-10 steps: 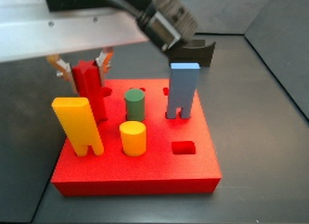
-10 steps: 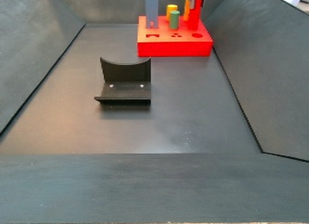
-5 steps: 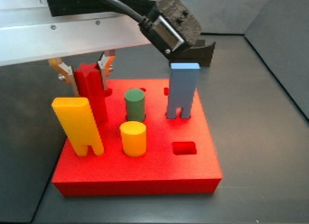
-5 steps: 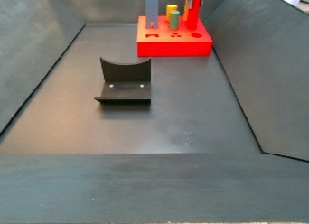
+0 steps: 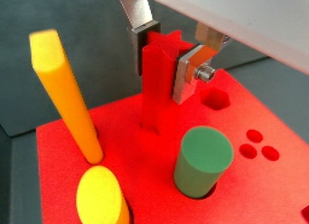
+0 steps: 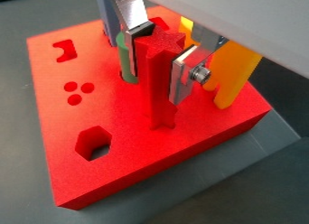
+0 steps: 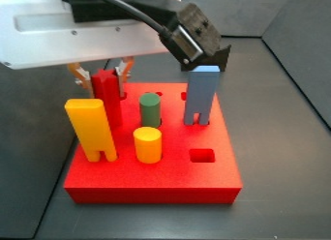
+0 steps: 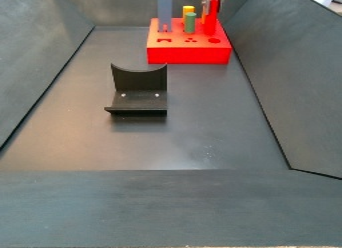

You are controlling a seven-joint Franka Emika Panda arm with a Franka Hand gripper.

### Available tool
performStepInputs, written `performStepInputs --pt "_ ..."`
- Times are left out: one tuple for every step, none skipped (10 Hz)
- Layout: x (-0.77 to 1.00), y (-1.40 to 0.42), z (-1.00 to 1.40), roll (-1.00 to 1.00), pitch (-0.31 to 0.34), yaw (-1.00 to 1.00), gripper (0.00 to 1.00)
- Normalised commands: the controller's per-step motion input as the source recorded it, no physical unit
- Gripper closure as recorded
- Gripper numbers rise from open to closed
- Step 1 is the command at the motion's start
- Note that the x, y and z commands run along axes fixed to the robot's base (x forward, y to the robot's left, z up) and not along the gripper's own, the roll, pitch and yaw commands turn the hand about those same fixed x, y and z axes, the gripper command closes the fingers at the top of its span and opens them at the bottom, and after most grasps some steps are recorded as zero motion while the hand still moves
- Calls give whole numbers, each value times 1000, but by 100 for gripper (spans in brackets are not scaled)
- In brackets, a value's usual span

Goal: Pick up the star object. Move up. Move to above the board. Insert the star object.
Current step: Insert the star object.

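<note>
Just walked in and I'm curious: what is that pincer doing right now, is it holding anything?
Pincer: shut on the star object, its silver fingers against the peg's sides, over the board.

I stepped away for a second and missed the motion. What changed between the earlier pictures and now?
In both side views the board has shifted slightly, carrying its pegs along. The end effector stays at the star object, whose foot is in the board; its fingers flank the top, but whether they press on it is unclear. The fixture has not moved.
</note>
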Motion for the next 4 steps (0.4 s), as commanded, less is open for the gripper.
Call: performStepInputs --pt "77 -89 -623 80 -207 -143 100" --pt "-160 0 -37 14 -144 0 100" --pt "0 0 0 0 4 0 100" --pt "0 0 0 0 0 0 100"
